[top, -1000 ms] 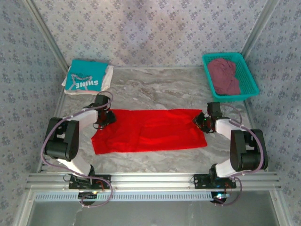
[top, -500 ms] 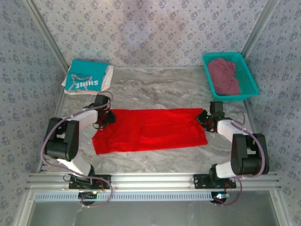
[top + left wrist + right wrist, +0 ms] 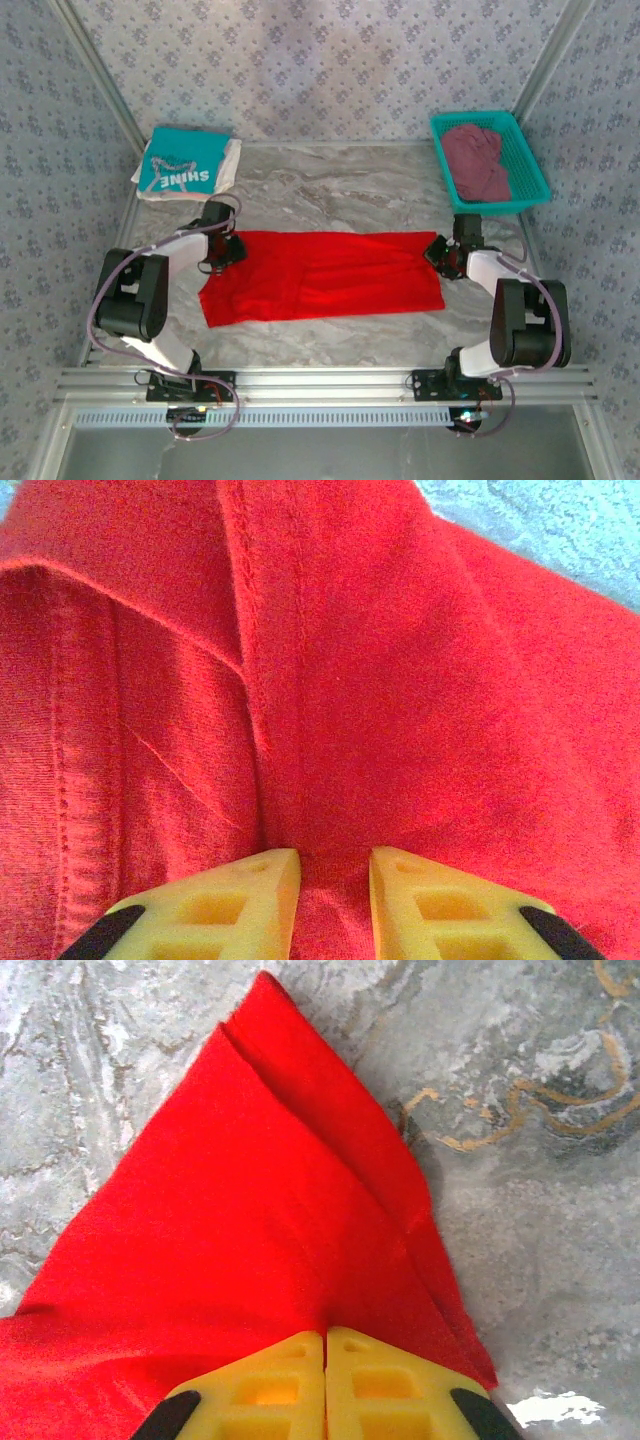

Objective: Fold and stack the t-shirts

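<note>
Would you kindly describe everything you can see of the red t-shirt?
The red t-shirt is plain bright red soft knit cloth with stitched hems, folded lengthwise into a long band lying flat across the marble table. The left gripper is part open at its left end and the right gripper pinches its right end, jaws closed on the cloth.

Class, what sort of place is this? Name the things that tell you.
Probably a robot test booth, not a home: left arm and right arm bolted to a metal rail, patterned panels round a marble-look table, a maroon t-shirt in a teal basket.
</note>
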